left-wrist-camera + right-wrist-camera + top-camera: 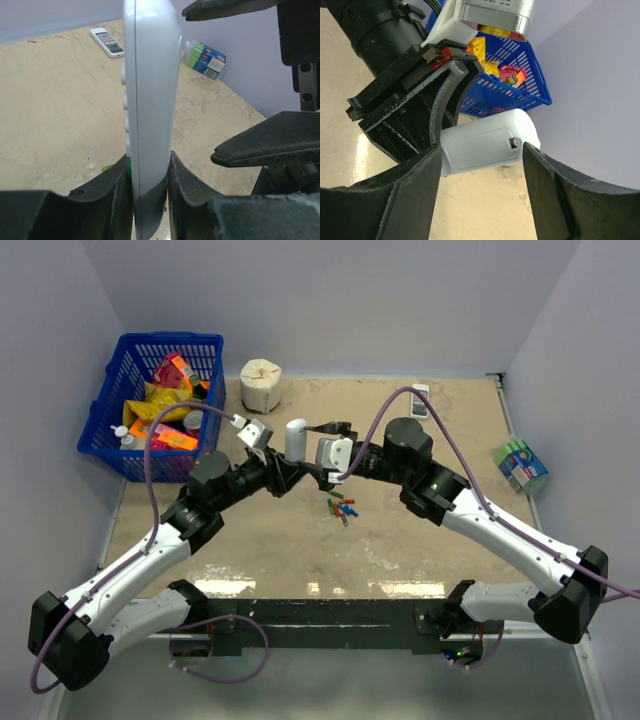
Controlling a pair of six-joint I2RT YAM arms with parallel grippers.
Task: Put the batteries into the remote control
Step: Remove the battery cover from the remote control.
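**Entry: remote control.** We record it stood on end above the middle of the table, long axis upright. Its lower end is pinched between the pads of the left gripper, which press on its button face and its plain back.

**Entry: right gripper.** Its jaws are spread and hold nothing. It sits just beside the remote's back, one finger high and one lower, so the gap runs along the long axis.

**Entry: batteries.** They lie as a loose coloured cluster on the table, nearer the arm bases than the remote and closer to the right arm.

**Bearing.** The battery cover faces the right gripper, so we judge that arm the one to open it.

**Views.**
- Only the right wrist shows the cover and its latch.
- The left wrist shows the remote edge-on, with the right fingers apart from it.
- Only the top view places the batteries.
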